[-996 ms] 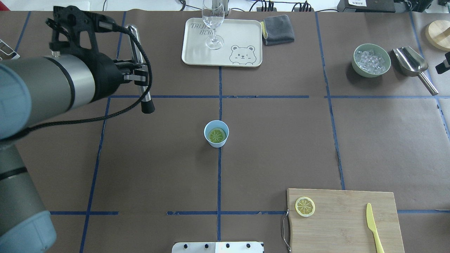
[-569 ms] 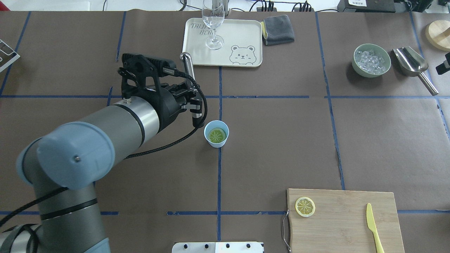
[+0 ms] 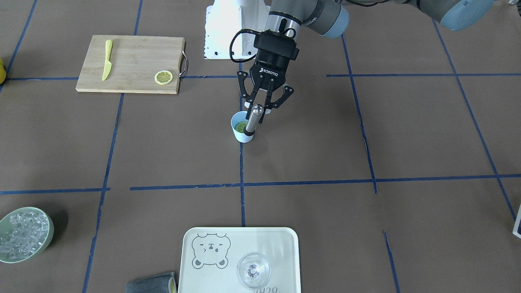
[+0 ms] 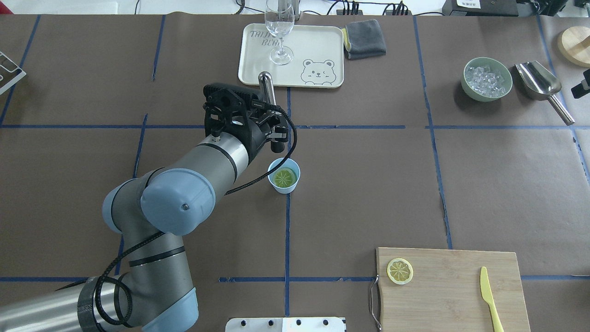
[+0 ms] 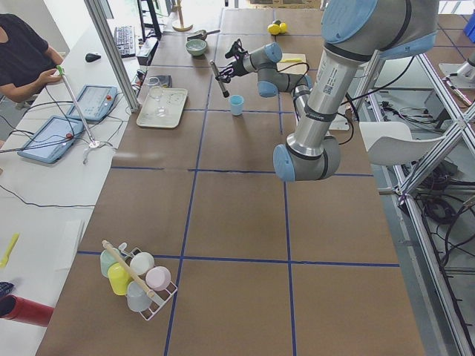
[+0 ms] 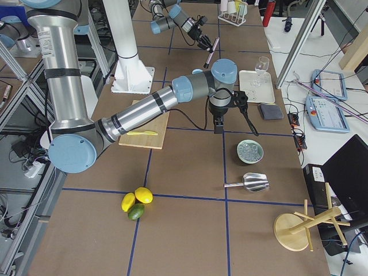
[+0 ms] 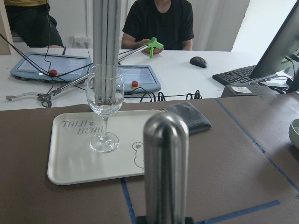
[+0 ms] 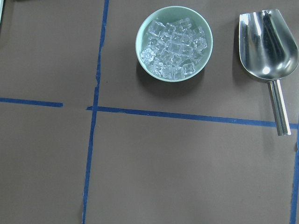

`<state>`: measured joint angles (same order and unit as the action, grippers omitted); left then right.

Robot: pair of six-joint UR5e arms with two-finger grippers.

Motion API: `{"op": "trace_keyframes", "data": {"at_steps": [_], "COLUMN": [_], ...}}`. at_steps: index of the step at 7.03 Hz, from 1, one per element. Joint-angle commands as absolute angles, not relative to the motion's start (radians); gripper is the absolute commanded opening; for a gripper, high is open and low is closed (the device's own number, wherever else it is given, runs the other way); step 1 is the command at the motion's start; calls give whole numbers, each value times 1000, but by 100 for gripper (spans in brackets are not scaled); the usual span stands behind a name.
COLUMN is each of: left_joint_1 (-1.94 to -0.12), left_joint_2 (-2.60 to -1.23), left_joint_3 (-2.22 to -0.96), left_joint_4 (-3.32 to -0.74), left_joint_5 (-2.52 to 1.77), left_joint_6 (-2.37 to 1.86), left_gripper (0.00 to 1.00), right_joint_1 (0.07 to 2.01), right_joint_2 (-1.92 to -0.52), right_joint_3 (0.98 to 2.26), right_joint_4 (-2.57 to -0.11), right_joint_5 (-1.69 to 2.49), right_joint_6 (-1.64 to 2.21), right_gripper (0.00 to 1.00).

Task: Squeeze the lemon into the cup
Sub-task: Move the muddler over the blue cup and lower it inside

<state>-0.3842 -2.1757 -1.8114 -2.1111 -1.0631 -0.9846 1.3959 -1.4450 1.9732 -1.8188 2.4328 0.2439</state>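
The left gripper (image 3: pixel 262 106) squeezes a metal stick (image 3: pixel 253 119) tight, tip down, right by the rim of the cup (image 3: pixel 243 137). The lemon (image 4: pixel 284 177) lies flat inside the cup, so the stick can squash it there.

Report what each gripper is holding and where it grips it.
Left gripper holds the steel muddler around its mid-shaft, black tip pointing down near the cup. Right gripper: holding nothing.

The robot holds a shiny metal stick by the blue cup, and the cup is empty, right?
Not empty. The left gripper does hold the metal stick by the blue cup, but a lemon slice lies inside it; the overhead view shows that.
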Motion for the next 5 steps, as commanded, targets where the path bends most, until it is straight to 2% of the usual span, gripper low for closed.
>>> {"op": "trace_keyframes", "data": {"at_steps": [1, 5], "left_joint_1": [-362, -313], "left_joint_2": [-2178, -2168], "left_joint_3": [-1813, -1824], "left_joint_4": [-2117, -2117], "left_joint_5": [-1061, -1057], "left_joint_6": [-985, -996], "left_gripper": [0, 0], "right_joint_1": [1396, 1396], "right_joint_2": [-1445, -1460], "right_joint_3": [1974, 1980], "right_joint_4": [-1819, -1818], "right_joint_5": [2434, 2438], "right_joint_6": [244, 244], "right_gripper": [100, 100]}}
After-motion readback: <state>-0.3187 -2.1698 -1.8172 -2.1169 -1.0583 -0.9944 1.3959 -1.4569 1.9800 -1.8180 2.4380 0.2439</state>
